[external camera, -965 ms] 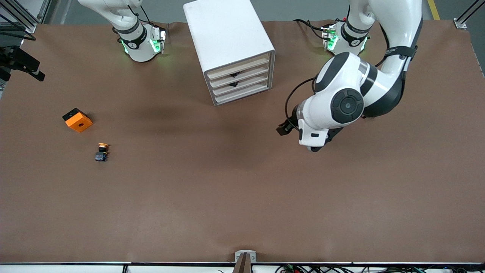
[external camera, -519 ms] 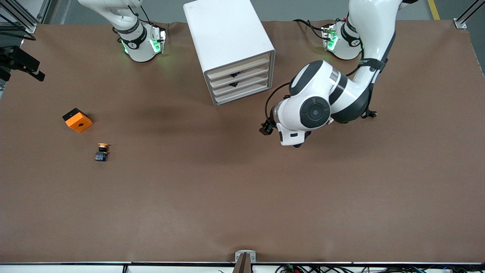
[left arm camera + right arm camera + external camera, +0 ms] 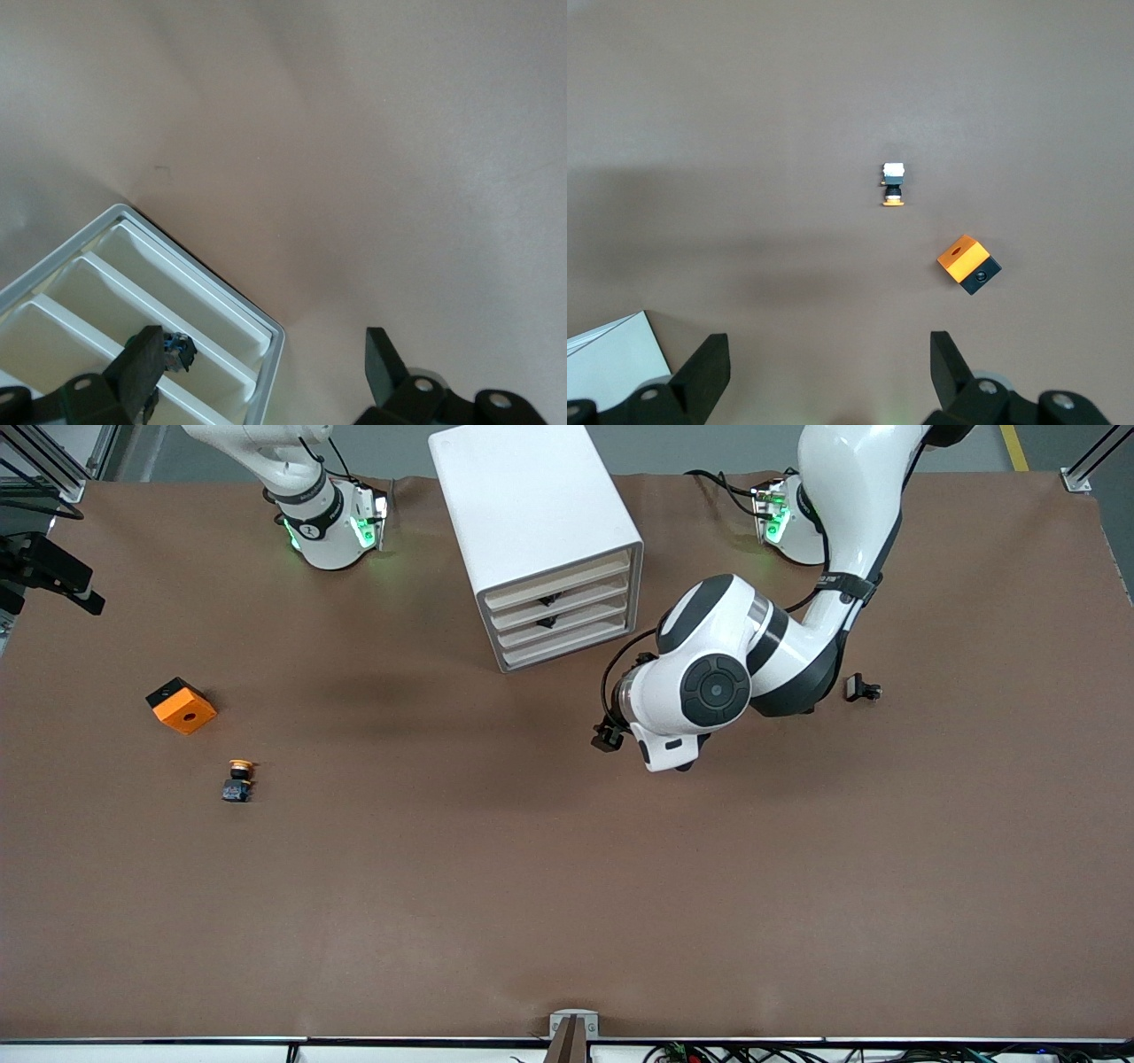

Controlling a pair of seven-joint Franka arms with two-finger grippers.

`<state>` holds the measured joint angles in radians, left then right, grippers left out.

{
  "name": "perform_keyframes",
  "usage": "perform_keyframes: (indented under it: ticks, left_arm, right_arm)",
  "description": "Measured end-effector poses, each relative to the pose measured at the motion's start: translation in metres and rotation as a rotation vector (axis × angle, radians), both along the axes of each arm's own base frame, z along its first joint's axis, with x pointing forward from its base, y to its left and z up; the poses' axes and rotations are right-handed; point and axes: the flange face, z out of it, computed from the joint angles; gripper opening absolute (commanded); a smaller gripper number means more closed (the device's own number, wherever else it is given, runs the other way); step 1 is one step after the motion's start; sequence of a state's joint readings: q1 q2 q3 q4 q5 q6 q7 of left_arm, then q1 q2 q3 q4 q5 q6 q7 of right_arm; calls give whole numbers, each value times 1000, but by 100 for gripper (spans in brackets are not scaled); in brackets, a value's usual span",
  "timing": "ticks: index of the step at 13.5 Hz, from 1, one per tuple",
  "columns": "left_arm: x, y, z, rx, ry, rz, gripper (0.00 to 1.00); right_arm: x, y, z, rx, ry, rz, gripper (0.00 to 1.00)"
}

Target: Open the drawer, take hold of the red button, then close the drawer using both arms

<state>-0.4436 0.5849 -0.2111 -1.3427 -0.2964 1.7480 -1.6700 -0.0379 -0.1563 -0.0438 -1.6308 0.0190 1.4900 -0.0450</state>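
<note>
Brown matting covers the table [image 3: 567,886], where the white cabinet [image 3: 532,522] stands between the two arm bases with every drawer [image 3: 560,587] shut and small black handles showing at two drawer fronts. Left gripper [image 3: 257,376] hangs empty, jaws spread wide, over the mat before the cabinet's front corner. Right gripper [image 3: 824,376], waiting high with jaws wide and empty, looks down on an orange cube [image 3: 182,706] and an orange-capped button [image 3: 237,779] at its end of the table

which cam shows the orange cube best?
Right wrist view: the orange cube shows unblocked, hole and black side visible. Front view shows it too, near the right arm's end. Left wrist view misses it.
</note>
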Motion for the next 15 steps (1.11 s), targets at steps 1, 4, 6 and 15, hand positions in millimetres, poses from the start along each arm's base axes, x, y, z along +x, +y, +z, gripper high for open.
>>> perform_keyframes:
  ticks: [1,4,6,15]
  left_arm:
    - [0,0,0,7,5,20,100]
    - [1,6,2,13,37,43,100]
    - [1,15,3,29,87,68,100]
    - [10,34,0,160,193,362,100]
  right_arm:
    - [0,0,0,0,0,0,100]
    - [0,0,0,0,0,0,100]
    - [0,0,0,0,0,0,100]
    - [0,0,0,0,-2,-1,100]
